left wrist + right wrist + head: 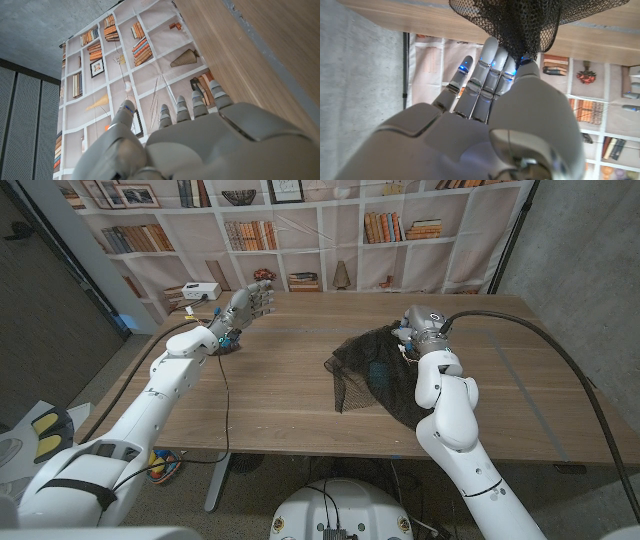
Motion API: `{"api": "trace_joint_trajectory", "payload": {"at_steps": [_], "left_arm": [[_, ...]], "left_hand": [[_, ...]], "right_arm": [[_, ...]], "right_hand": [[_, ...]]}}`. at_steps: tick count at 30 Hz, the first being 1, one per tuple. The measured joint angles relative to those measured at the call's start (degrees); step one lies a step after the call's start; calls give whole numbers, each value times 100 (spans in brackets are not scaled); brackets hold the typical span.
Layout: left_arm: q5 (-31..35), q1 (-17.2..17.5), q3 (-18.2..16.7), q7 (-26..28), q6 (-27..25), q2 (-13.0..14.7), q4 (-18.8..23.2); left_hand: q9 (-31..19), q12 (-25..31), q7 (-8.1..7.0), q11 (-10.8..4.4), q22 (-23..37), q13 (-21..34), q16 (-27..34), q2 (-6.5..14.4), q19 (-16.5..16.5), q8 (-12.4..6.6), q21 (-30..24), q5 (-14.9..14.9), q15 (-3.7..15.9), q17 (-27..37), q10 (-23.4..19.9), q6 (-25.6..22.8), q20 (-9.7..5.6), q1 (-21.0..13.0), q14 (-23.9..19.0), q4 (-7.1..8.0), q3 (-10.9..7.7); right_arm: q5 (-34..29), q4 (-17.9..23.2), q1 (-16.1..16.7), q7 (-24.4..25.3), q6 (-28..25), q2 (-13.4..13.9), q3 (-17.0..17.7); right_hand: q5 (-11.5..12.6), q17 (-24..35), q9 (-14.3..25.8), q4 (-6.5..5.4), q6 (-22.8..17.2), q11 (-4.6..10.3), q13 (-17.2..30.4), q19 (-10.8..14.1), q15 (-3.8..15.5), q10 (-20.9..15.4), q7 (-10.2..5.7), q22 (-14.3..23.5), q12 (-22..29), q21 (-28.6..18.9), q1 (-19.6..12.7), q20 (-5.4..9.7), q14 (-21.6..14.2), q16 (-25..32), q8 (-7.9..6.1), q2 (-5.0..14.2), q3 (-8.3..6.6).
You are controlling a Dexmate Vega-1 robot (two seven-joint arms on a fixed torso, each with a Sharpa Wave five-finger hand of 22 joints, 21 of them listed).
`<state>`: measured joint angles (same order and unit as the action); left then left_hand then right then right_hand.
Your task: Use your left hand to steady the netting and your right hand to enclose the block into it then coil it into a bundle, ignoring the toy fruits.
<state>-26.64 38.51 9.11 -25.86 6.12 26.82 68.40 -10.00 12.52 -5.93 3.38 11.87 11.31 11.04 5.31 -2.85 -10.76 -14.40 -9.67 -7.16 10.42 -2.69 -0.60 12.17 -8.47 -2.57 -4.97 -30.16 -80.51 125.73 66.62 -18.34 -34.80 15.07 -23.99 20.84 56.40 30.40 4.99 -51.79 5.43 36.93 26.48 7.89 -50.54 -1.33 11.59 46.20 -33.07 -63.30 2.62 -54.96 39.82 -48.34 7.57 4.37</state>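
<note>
The black netting (372,372) lies bunched on the wooden table (290,370), right of the middle. My right hand (418,328) is at its far right edge and grips a gathered part of the mesh. In the right wrist view the netting (520,20) hangs bunched from the fingertips (492,47) of that hand (485,115). I cannot make out the block; the mesh may hide it. My left hand (245,305) is raised at the table's far left, well away from the netting, fingers apart and holding nothing. In the left wrist view the left hand (200,135) points towards the bookshelf backdrop.
A white box (200,290) stands at the table's far left corner. A thick black cable (540,340) runs over the table's right side towards my right wrist. A bookshelf backdrop (330,230) stands behind the table. A thin cable (225,395) hangs from the left arm.
</note>
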Motion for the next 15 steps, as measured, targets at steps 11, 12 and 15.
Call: {"api": "trace_joint_trajectory", "payload": {"at_steps": [11, 12, 15], "left_arm": [[-13, 36, -24, 16, 27, 9, 0], [-15, 40, -26, 18, 32, 10, 1], [-19, 46, -30, 18, 43, 12, 3]], "left_hand": [[0, 0, 0, 0, 0, 0, 0, 0, 0, 0, 0, 0, 0, 0, 0, 0, 0, 0, 0, 0, 0], [0, 0, 0, 0, 0, 0, 0, 0, 0, 0, 0, 0, 0, 0, 0, 0, 0, 0, 0, 0, 0], [0, 0, 0, 0, -1, 0, 0, 0, 0, 0, 0, 0, 0, 0, 0, 0, 0, 0, 0, 0, 0]], "right_arm": [[-103, -162, -424, -424, 235, 583, -575], [-143, -180, -466, -428, 255, 626, -646], [-235, -215, -498, -339, 291, 663, -746]], "right_hand": [[-21, -139, -85, 23, -94, -122, -195, 125, 62, -191, 94, 0, 0, -81, -53, -124, -166, -5, -13, -23, 23], [-21, -150, -117, 23, -124, -122, -221, 169, 71, -233, 124, 0, 0, -87, -67, -119, -179, 5, -14, -20, 23], [-22, -181, -176, 23, -126, -102, -269, 168, 84, -252, 124, 0, 0, -87, -105, -118, -227, 40, -14, -45, 24]]}}
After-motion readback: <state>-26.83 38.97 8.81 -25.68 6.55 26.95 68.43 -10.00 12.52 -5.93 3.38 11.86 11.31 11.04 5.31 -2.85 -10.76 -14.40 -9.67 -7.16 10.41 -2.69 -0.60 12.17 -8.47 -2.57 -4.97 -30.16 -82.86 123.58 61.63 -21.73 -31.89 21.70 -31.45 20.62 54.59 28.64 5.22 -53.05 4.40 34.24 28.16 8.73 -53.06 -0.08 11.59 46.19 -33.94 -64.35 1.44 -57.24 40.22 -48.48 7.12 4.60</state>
